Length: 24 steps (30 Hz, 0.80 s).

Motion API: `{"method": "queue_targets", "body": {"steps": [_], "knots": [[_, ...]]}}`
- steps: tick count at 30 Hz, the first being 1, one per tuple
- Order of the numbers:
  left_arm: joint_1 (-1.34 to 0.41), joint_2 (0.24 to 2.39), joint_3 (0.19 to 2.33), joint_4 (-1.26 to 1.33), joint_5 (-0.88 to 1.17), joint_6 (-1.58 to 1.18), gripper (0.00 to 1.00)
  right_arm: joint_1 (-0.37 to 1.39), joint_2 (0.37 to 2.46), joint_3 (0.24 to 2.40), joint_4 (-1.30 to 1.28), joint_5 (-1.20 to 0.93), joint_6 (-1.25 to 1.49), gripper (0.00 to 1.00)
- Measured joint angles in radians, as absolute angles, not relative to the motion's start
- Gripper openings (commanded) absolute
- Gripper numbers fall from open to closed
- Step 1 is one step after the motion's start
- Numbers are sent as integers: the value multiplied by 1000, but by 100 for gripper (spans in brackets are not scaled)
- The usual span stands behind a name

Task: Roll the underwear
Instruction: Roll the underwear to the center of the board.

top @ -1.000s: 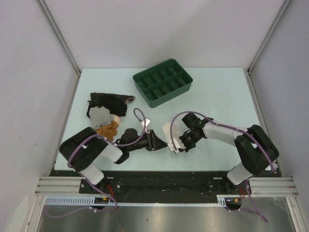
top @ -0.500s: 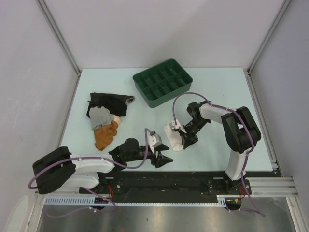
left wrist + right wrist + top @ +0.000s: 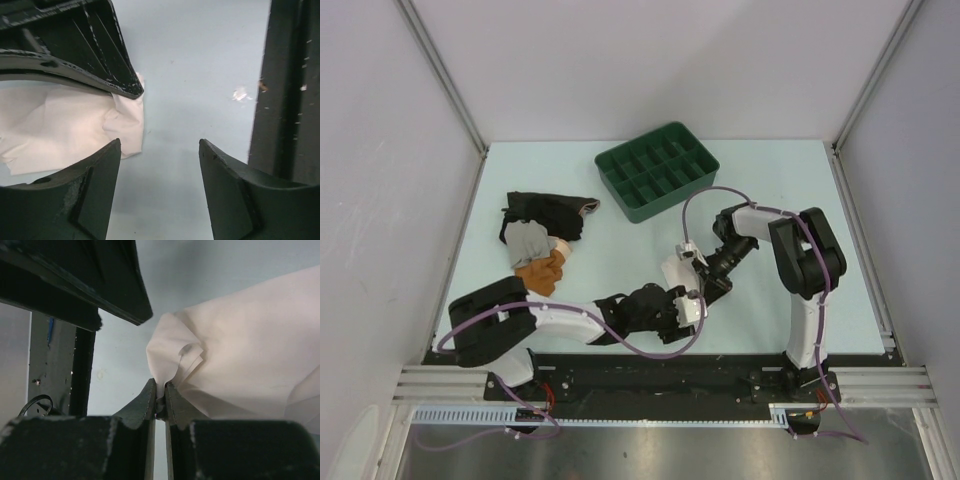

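The underwear (image 3: 675, 272) is a small cream cloth lying folded into a flat strip on the pale table, near the front middle. My right gripper (image 3: 705, 284) is at its right edge. In the right wrist view the right gripper (image 3: 160, 390) is shut on a pinched fold of the underwear (image 3: 250, 350). My left gripper (image 3: 688, 306) lies low just in front of the cloth. In the left wrist view the left gripper (image 3: 160, 146) is open over bare table, with the underwear (image 3: 65, 125) beside its left finger and nothing between the fingers.
A green compartment tray (image 3: 658, 170) stands at the back middle. A pile of black, grey and orange-brown garments (image 3: 540, 240) lies at the left. The table's dark front rail (image 3: 285, 100) runs close by the left gripper.
My left arm has swung right along the front edge up to the underwear, its gripper opening wider on the way. The right gripper stays shut on the cloth and has shifted slightly.
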State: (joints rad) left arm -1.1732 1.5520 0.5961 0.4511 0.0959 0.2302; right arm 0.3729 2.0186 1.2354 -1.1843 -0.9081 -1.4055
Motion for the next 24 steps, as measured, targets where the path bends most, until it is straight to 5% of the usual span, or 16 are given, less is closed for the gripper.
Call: {"method": "queue_targets", "body": {"steps": [14, 20, 24], "knots": [[-1186, 1700, 710, 392, -34, 300, 59, 350, 2063, 1259, -1235, -928, -1406, 3], [-1187, 1744, 751, 370, -36, 308, 35, 346, 2074, 1267, -1246, -934, -1406, 3], [-1187, 1772, 796, 328, -42, 314, 9, 340, 2079, 1271, -1254, -934, -1406, 3]]}}
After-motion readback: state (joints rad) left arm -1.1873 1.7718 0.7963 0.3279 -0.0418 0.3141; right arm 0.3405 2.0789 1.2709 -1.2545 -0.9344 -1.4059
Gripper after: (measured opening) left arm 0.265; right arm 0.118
